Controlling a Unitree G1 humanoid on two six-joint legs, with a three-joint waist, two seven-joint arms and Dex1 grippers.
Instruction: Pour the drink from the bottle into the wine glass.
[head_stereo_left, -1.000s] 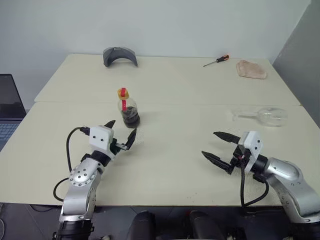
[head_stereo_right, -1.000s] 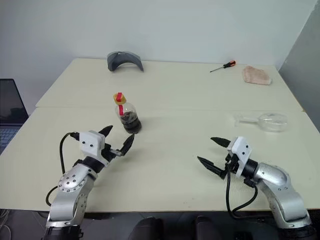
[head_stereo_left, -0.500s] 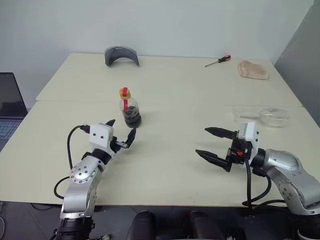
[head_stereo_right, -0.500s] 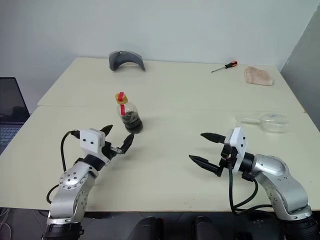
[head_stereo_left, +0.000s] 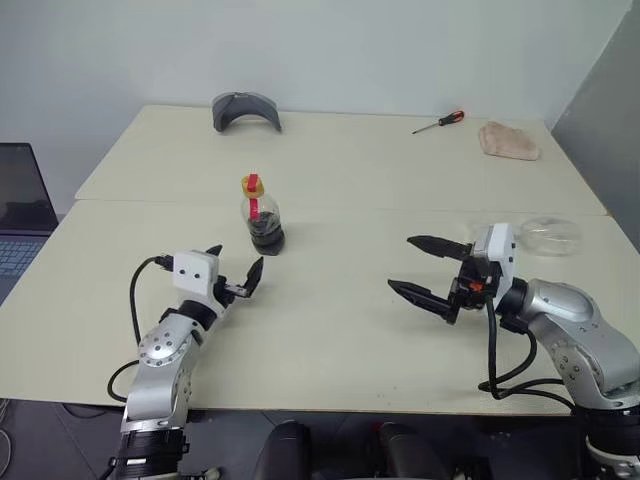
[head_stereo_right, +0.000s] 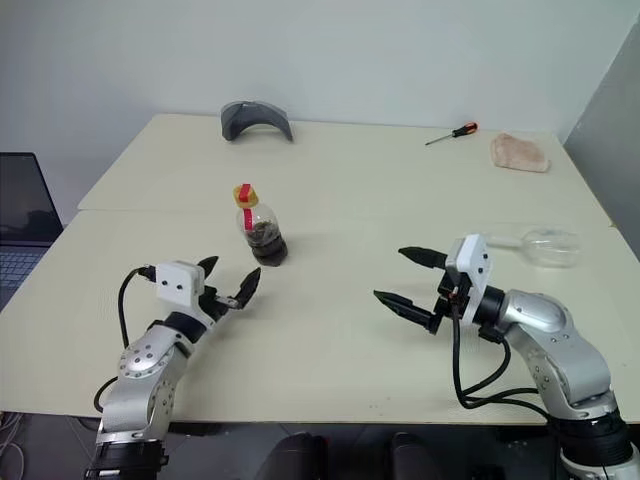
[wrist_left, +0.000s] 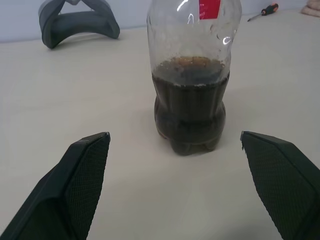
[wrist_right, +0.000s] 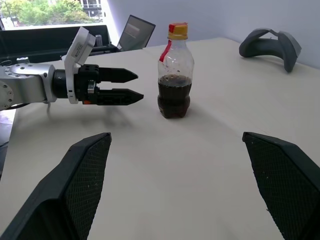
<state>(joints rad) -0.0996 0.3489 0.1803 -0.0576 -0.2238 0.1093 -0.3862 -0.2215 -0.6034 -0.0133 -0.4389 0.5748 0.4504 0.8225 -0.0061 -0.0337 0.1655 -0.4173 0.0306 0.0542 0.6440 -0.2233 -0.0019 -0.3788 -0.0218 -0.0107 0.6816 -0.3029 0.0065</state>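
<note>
The left gripper (head_stereo_left: 232, 275) hovers low over the table (head_stereo_left: 340, 330), fingers spread wide and holding nothing. Just ahead of its fingertips, not touching, stands the bottle (head_stereo_left: 262, 213), upright, yellow-capped, with the dark drink (wrist_left: 189, 102) filling its lower part. The right gripper (head_stereo_left: 426, 270) hangs above the table, fingers also wide apart and empty, pointing across toward the bottle, well apart from it. Just behind that hand, the wine glass (head_stereo_left: 550, 235) lies on its side.

Bottle (wrist_left: 192, 75): clear glossy plastic. Wine glass (head_stereo_left: 548, 234): transparent, smooth. Table (head_stereo_left: 340, 330): matt cream surface. Finger pads (wrist_left: 82, 170) — black, finely cross-hatched texture. Arm shells — brushed metallic finish.
</note>
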